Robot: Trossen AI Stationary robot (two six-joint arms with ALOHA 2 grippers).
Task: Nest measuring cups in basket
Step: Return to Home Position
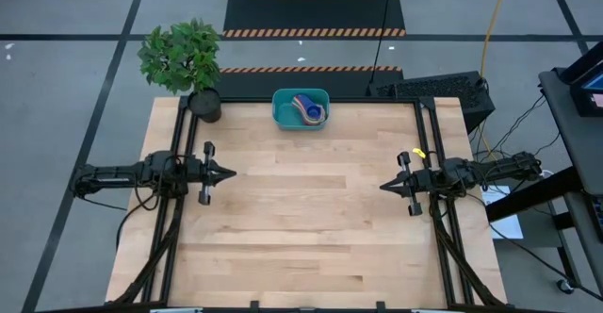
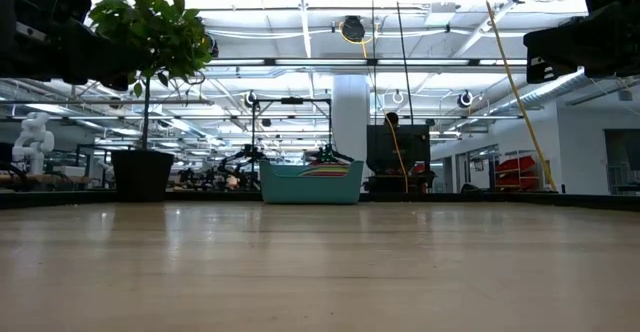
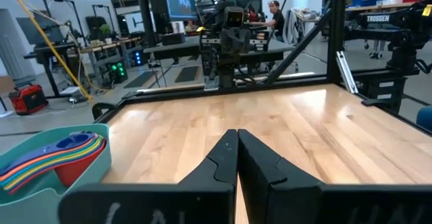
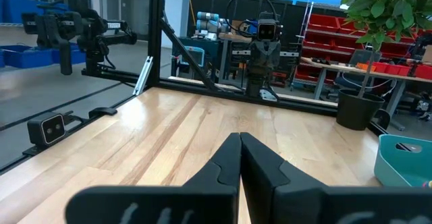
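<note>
From above, the basket (image 1: 280,110) is seen at the middle of the counter's (image 1: 311,228) far edge, with the plant pot (image 1: 204,105) near it on the left. A wide stretch of wood is left between the arms. The left hand (image 1: 229,172) is held level by the left edge and pointed right. The right hand (image 1: 384,187) is held by the right edge and pointed left. Both are well apart from the basket. The measuring cups (image 1: 309,110) are nested inside it, their handles fanned toward its far-left corner.

At counter height, the basket is shown long side on, far off.

In the left wrist view, the fingers (image 3: 270,166) are pressed together on nothing.

In the right wrist view, the fingers (image 4: 216,166) are likewise closed and empty.
</note>
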